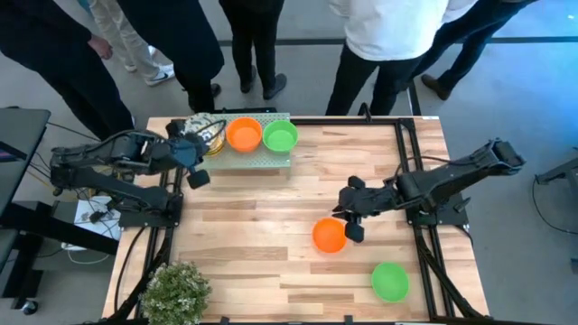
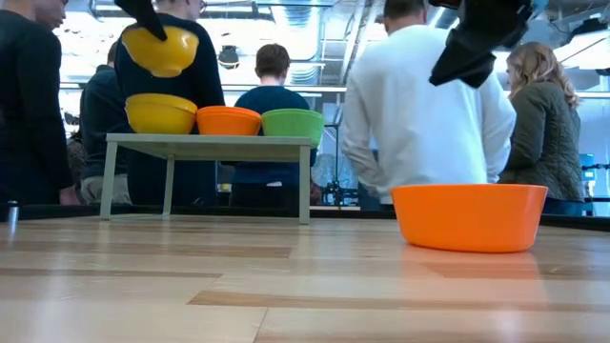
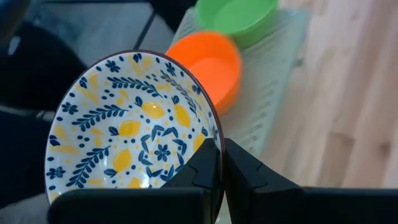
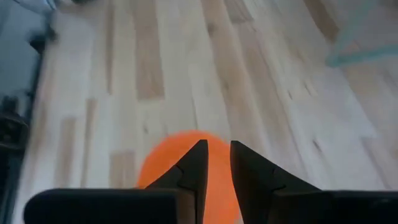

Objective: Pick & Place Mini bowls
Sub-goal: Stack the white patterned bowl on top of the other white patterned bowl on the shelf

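My left gripper (image 3: pixel 221 163) is shut on a white bowl with a blue-yellow floral inside (image 3: pixel 130 127). It holds the bowl above the far-left end of a small grey shelf (image 1: pixel 257 155); the bowl's outside shows yellow in the low view (image 2: pixel 160 50). On the shelf sit a yellow bowl (image 2: pixel 162 112), an orange bowl (image 1: pixel 243 134) and a green bowl (image 1: pixel 280 136). My right gripper (image 4: pixel 217 155) hangs just above an orange bowl (image 1: pixel 329 236) on the table, its fingers a narrow gap apart and touching nothing. A green bowl (image 1: pixel 390 281) rests on the table at the near right. My left gripper pinches the floral bowl's rim (image 3: pixel 214 132), one finger inside the bowl and one outside. The bowl is lifted clear and tilted, above the yellow bowl on the shelf.
A leafy potted plant (image 1: pixel 176 291) stands at the near left corner. Several people stand beyond the table's far edge (image 2: pixel 419 105). Black frame rails (image 1: pixel 402 162) run along the table's right side. Bare wood lies in the table's middle (image 1: pixel 253 226).
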Tool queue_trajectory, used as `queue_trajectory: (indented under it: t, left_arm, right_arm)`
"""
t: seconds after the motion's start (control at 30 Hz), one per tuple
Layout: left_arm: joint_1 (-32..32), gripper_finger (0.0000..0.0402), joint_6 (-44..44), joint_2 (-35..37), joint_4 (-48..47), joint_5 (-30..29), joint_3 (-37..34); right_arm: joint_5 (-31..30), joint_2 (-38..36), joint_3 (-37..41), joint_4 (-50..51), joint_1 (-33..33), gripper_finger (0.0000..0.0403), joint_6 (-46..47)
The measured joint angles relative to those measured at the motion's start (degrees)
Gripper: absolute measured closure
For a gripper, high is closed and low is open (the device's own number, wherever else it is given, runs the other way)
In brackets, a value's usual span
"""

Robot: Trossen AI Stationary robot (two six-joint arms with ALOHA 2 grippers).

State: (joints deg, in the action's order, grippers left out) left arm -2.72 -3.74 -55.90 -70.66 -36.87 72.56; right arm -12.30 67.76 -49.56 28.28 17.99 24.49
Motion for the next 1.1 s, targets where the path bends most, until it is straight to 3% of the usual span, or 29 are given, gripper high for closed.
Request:
queue_trajectory:
  t: [0.13,0.23,0.57,1.1]
  left_arm:
    - [5.4,0.0389,2.2,-0.3,0.6,1.5,-2.2]
    - [9.5,0.0389,3.7,-0.6,0.8,4.9,-3.7]
    - [15.8,0.0389,7.8,-1.7,6.2,11.7,-4.0]
    - [19.3,0.0389,10.0,-6.3,10.2,12.8,-8.1]
  right_arm:
    - [-0.2,-0.4,6.2,-12.2,0.6,0.0340,-1.0]
    - [-0.9,0.9,8.5,-15.8,0.7,0.0340,-1.4]
    - [-1.1,1.5,8.7,-17.0,-2.7,0.0340,-3.0]
    - [0.5,1.4,8.6,-17.2,-4.7,0.0340,-3.2]
